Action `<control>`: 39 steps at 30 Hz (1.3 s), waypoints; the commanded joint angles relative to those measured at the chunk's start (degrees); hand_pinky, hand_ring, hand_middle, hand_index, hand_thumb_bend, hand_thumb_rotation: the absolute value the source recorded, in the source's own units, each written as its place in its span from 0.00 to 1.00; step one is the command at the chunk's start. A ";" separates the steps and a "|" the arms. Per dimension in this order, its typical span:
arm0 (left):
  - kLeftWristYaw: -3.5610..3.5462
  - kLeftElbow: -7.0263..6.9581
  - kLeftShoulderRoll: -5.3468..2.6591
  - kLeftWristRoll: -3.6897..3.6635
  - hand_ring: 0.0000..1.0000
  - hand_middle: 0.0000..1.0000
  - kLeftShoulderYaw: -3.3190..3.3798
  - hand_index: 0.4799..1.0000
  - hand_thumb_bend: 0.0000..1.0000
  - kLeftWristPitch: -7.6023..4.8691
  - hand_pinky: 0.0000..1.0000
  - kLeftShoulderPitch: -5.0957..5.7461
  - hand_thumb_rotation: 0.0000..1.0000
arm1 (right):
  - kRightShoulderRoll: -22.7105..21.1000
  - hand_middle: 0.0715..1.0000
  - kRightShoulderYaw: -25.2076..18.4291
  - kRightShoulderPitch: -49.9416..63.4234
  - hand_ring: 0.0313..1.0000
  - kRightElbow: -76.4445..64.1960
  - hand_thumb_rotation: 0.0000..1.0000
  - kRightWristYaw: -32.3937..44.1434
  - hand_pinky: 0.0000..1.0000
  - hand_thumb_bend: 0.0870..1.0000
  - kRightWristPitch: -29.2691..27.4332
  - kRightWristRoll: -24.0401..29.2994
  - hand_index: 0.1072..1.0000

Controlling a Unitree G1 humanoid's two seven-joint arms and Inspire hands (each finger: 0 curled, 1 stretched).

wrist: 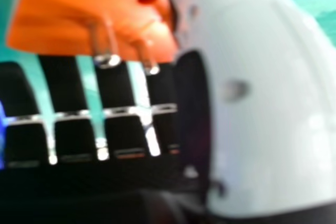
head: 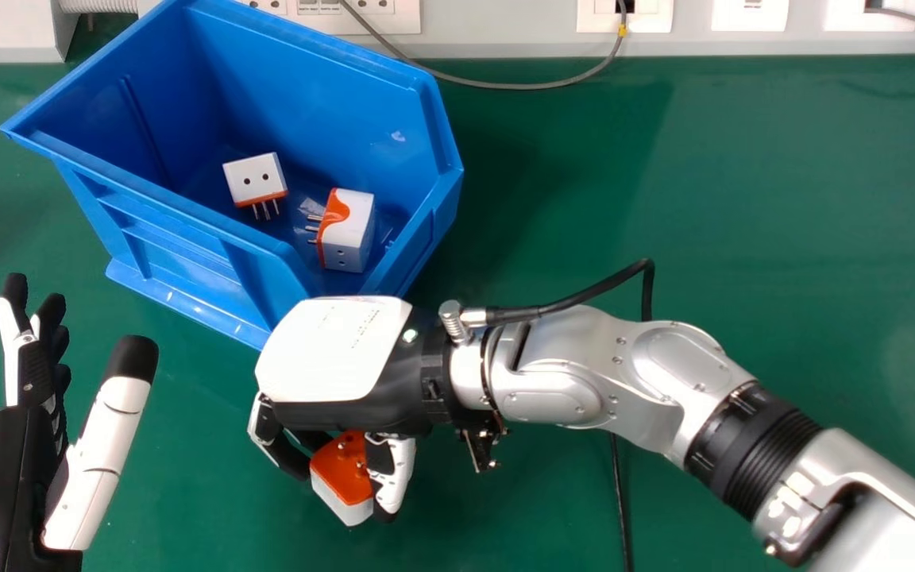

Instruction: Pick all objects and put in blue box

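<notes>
Currently, the right hand [head: 330, 357] holds a white and orange plug adapter [head: 342, 469] pinched between its curled fingers and its thumb, on the near side of the blue box [head: 354, 103]. The held adapter is tilted, its orange face turned up toward the palm; whether it touches the tabletop [head: 783, 238] I cannot tell. In the right hand view, metal pins [wrist: 107, 59] stick out of that orange face, with the dark fingers beyond them and the pale thumb [wrist: 268, 103] close alongside.

Two more adapters lie apart on the floor of the box. One [head: 249, 179] shows its white, holed face, its pins pointing toward the near wall; the other [head: 354, 226], nearer the box's right side, points its pins left.

The left hand [head: 9, 469] is at the head view's left edge, its fingers extended and its thumb spread wide. Behind the box, a grey cable [head: 489, 83] loops over the green tabletop's far edge, below wall sockets [head: 406, 16].
</notes>
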 commanded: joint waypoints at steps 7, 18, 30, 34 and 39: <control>-0.37 -1.06 0.47 -0.80 1.00 1.00 0.46 1.00 0.79 -0.39 1.00 0.47 0.88 | -2.17 0.43 -2.53 1.01 0.38 -6.37 0.00 -0.12 0.30 0.45 -1.52 1.88 0.45; -0.43 -1.07 0.47 -0.76 1.00 1.00 0.63 1.00 0.79 -0.28 1.00 0.48 0.88 | -4.49 0.43 -4.89 4.90 0.37 -13.67 0.00 2.57 0.28 0.46 -1.07 4.94 0.44; -0.41 -1.10 0.41 -1.05 1.00 1.00 0.46 1.00 0.78 0.83 1.00 -0.67 0.88 | -6.65 0.45 -7.36 10.38 0.42 -19.66 0.00 5.16 0.36 0.45 -1.72 10.25 0.40; -0.49 -1.41 0.41 -1.09 1.00 1.00 0.38 1.00 0.78 1.29 1.00 -0.96 0.88 | -7.95 0.45 -7.61 11.46 0.41 -22.31 0.00 5.15 0.36 0.45 -2.72 10.01 0.41; -0.56 -1.44 0.44 -1.20 1.00 1.00 0.44 1.00 0.78 1.59 1.00 -1.30 0.88 | -9.10 0.46 -8.01 13.37 0.41 -26.21 0.00 7.76 0.36 0.45 -2.47 12.10 0.42</control>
